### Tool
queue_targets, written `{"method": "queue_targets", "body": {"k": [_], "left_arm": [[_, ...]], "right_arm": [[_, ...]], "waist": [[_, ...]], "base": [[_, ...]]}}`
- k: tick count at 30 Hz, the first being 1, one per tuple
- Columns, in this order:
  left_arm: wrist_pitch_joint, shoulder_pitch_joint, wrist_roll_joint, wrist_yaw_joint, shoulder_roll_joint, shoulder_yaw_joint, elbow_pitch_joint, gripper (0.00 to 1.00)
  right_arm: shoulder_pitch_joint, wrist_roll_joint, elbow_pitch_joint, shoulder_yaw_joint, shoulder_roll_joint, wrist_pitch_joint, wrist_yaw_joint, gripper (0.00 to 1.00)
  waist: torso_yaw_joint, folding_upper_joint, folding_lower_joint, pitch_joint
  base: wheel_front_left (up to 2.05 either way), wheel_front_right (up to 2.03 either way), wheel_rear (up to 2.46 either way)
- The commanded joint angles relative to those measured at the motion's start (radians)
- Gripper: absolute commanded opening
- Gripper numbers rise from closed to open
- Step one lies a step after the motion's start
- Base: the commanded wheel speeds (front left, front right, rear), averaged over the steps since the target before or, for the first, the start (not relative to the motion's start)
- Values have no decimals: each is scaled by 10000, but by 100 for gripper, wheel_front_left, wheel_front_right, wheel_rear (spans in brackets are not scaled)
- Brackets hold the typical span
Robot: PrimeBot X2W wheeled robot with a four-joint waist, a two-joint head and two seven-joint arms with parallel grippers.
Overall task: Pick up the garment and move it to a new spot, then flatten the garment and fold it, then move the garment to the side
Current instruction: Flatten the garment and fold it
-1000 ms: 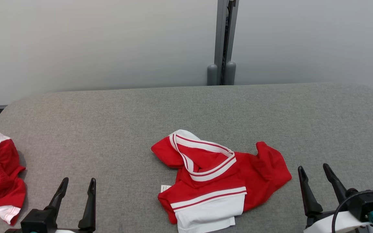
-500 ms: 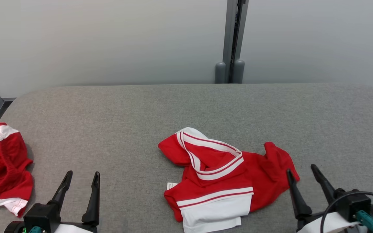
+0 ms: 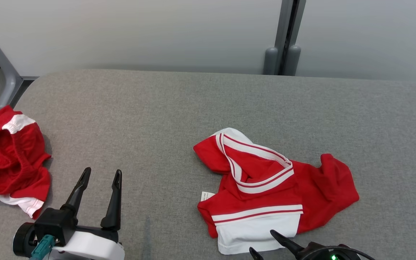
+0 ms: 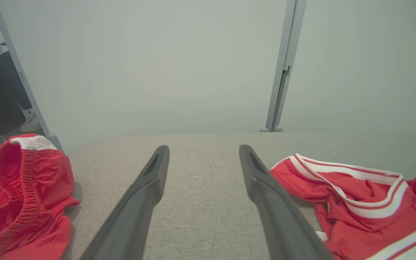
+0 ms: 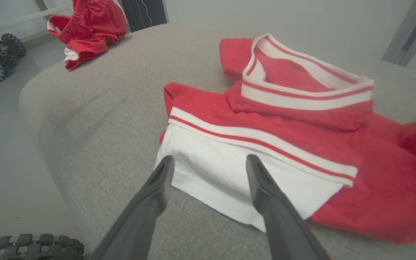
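Right pincer (image 5: pixel 209 158), wide and empty, sits at the tabletop's (image 3: pixel 193 108) near edge, tips over the white sleeve (image 3: pixel 244 231) of the garment (image 3: pixel 265 191), crumpled right of middle. Left pincer (image 3: pixel 102 170), equally wide, holds nothing. Red shorts (image 3: pixel 13 159) lie at the left edge.

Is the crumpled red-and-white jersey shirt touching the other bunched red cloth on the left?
Apart. The head view shows bare grey fabric tabletop between the jersey shirt and the red cloth.

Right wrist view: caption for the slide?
Right gripper, fingers open, at white sleeve of crumpled red garment on grey table.
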Motion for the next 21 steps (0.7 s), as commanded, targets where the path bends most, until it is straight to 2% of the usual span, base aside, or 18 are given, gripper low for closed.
{"method": "queue_targets", "body": {"k": [1, 11, 12, 13, 15, 16, 21], "left_arm": [[-87, -217, -72, -42, 8, -1, 45, 100], [-469, -800, -141, -117, -27, -115, 439, 100], [-492, -843, -153, -117, -19, -111, 471, 100], [-531, -886, -160, -113, -13, -108, 499, 100], [-568, -941, -170, -92, -5, -113, 530, 100], [-587, -947, -172, -86, 0, -117, 549, 100], [-631, -1048, -197, -58, 62, -111, 627, 100]], "right_arm": [[-177, 66, 121, 185, -142, 34, 3, 100], [-1020, 419, 1499, 1395, -624, -79, 1, 100], [-1104, 460, 1647, 1446, -625, -76, 1, 97], [-1149, 520, 1801, 1497, -617, 4, 1, 60], [-1257, 564, 2037, 1569, -599, 23, 1, 14], [-1310, 576, 2097, 1598, -581, -21, 3, 0], [-1711, 729, 2007, 1710, -463, -354, 3, 0]], "waist": [[190, -1, 0, 245], [553, -1, 0, 860], [562, -1, 0, 896], [568, -1, 0, 916], [567, -1, 0, 953], [566, -1, 0, 967], [464, -1, 0, 966]], "base": [[0, 0, 0], [0, 0, 0], [0, 0, 0], [0, 0, 0], [0, 0, 0], [0, 0, 0], [0, 0, 0]]}}
